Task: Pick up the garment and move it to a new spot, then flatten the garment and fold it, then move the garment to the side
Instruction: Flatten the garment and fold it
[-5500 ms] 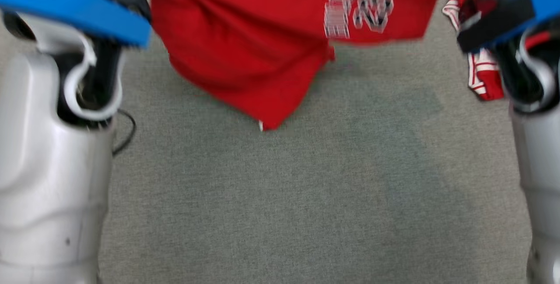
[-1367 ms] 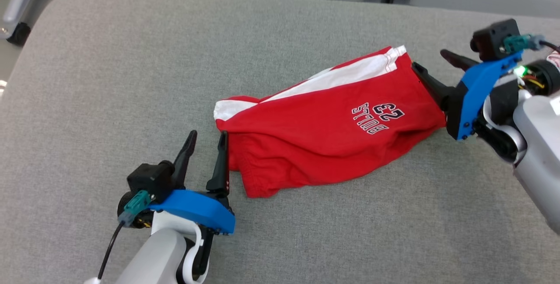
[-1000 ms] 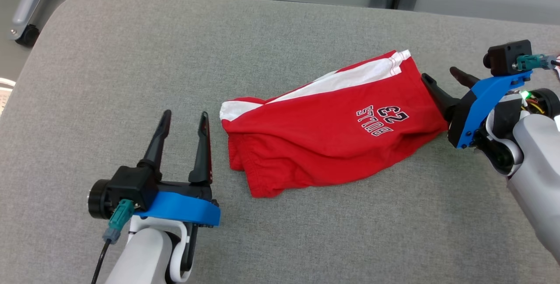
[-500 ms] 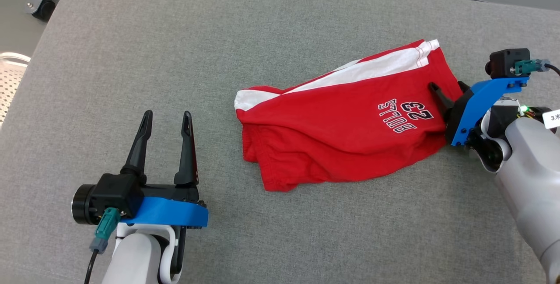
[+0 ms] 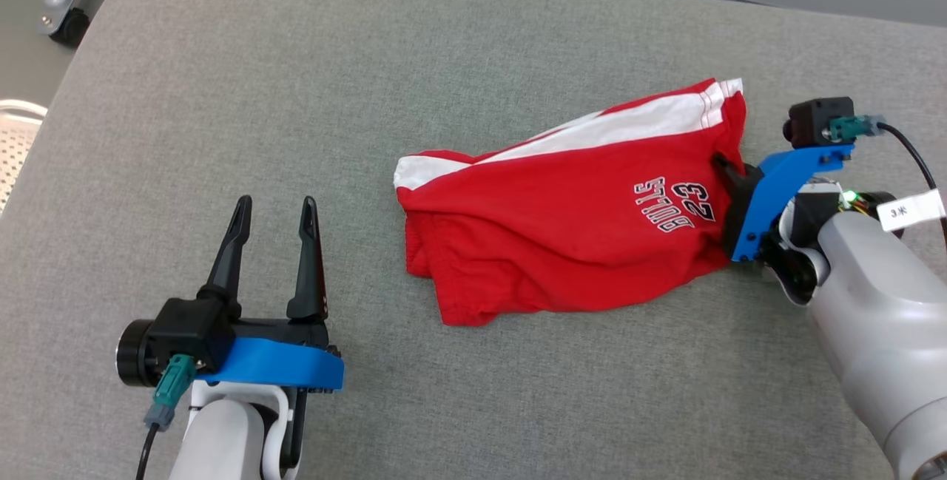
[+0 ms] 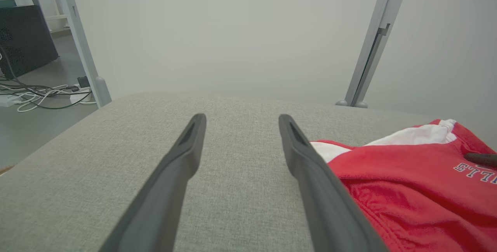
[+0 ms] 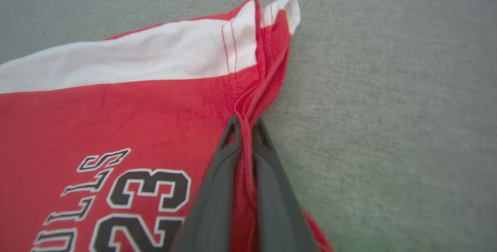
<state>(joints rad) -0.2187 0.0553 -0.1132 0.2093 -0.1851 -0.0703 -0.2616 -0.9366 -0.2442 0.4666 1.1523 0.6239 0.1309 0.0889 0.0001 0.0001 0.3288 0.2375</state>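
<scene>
The garment (image 5: 562,236) is a pair of red shorts with a white side stripe and "BULLS 23" print, lying folded and rumpled on the grey cushioned surface (image 5: 370,80). My right gripper (image 5: 721,166) is shut on the garment's right hem edge; in the right wrist view the red cloth (image 7: 116,120) is pinched between the two fingers of my right gripper (image 7: 245,124). My left gripper (image 5: 275,208) is open, hovering to the left of the garment with a gap of bare cushion between them. In the left wrist view my left gripper (image 6: 240,119) frames bare cushion, with the garment (image 6: 419,182) at the right.
The cushion's rounded far-left corner (image 5: 96,7) drops to the floor, where a caster of a grey frame (image 5: 63,18) stands. A pale wall and metal posts (image 6: 369,54) lie behind the surface. Cables (image 6: 42,94) trail on the floor at left.
My right gripper moved in onto the garment's right edge and closed on it, bunching the hem. My left gripper drew back to the left, away from the garment, and opened. The camera shifted slightly.
</scene>
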